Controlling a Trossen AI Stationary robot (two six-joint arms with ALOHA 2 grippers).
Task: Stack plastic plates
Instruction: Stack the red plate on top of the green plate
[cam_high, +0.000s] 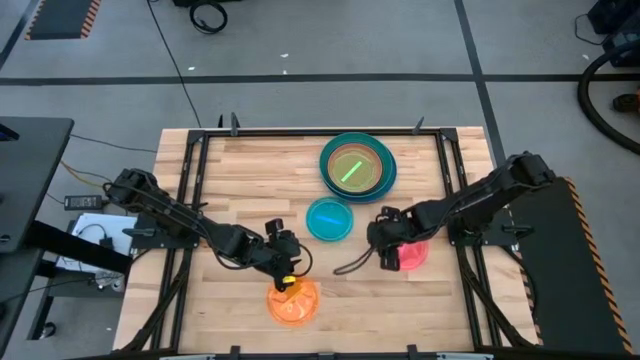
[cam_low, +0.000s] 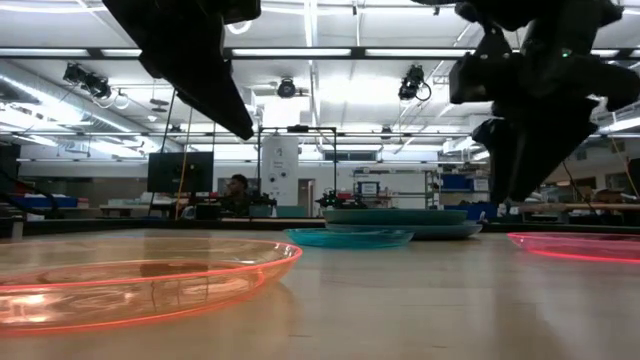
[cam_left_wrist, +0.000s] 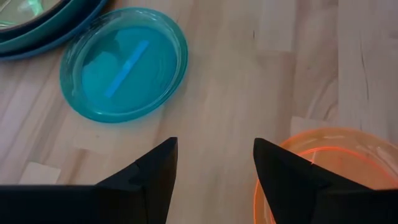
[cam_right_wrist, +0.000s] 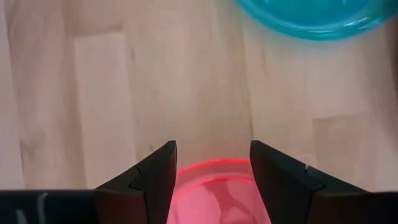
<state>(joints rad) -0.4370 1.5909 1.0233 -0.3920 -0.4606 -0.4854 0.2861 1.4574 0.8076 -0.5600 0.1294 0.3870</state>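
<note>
Hovering over the near-centre of the wooden counter (cam_high: 240, 170), the left tool (cam_high: 290, 272) sits just above the far rim of the small orange round plastic plate (cam_high: 292, 301) — fingers about half open, nothing between them; in the left wrist view the left tool (cam_left_wrist: 214, 168) frames bare wood, with the orange plate (cam_left_wrist: 329, 168) under one finger. The right tool (cam_high: 388, 240) is over the right-centre of the counter at the left edge of the small pink-red round plastic plate (cam_high: 413, 253), fingers also about half open and empty; in the right wrist view the right tool (cam_right_wrist: 211, 168) straddles the pink-red plate's rim (cam_right_wrist: 214, 193). The small cyan round plastic plate (cam_high: 330, 218) lies flat in the middle, between the two tools and apart from both; also seen at (cam_left_wrist: 124, 65) and (cam_right_wrist: 317, 15). Far of it, a stack of large plates — a teal-green round plastic plate (cam_high: 356, 164) on top of a blue one (cam_high: 390, 180) — sits at the far centre-right, close to the cyan plate but not clearly touching. Low view: orange plate (cam_low: 130, 285) nearest on the left, cyan plate (cam_low: 350, 237) and the stack (cam_low: 400, 220) farther back, pink-red plate (cam_low: 580, 245) on the right. A person (cam_low: 238, 192) sits in the room beyond.
</note>
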